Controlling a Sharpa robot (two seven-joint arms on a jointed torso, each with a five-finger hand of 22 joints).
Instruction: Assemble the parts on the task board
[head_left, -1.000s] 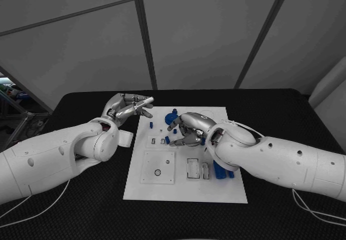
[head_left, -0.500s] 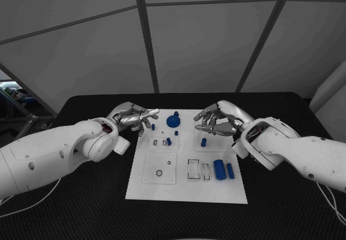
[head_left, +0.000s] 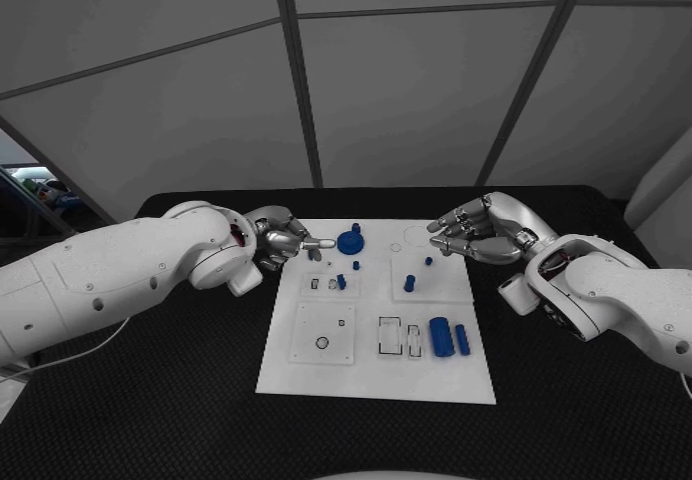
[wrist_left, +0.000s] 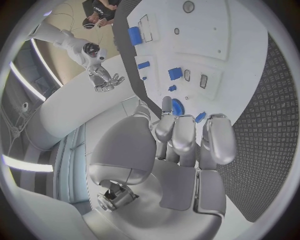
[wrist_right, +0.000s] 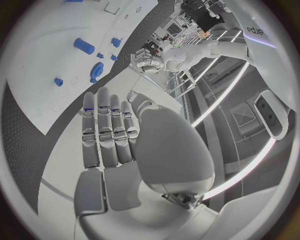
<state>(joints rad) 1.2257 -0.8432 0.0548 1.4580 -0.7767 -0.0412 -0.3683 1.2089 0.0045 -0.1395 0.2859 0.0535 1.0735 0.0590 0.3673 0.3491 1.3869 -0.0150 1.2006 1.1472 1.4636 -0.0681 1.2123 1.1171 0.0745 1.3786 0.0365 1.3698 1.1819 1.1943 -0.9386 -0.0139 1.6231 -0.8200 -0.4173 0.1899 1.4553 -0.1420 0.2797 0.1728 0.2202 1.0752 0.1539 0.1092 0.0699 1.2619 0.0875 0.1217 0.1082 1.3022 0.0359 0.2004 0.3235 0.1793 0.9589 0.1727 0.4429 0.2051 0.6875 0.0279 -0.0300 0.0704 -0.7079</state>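
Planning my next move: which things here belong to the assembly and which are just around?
Job: task board; blue parts, such as the round knob and cylinder; left hand; right hand.
Around: black table; grey wall panels.

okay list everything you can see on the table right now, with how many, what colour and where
Table: one, black, under everything.
Task board: one, white, middle of the table.
Round part: one, blue, far end of the board near the left hand.
Small pegs: several, blue, standing on the board's far half; too small to count surely.
Long parts: two, blue, lying side by side on the board's near right.
Ring: one, dark, on the near left square plate.
Left hand: one, silver, at the board's far left edge, fingers curled, nothing seen in it.
Right hand: one, silver, over the board's far right corner, fingers apart, empty.
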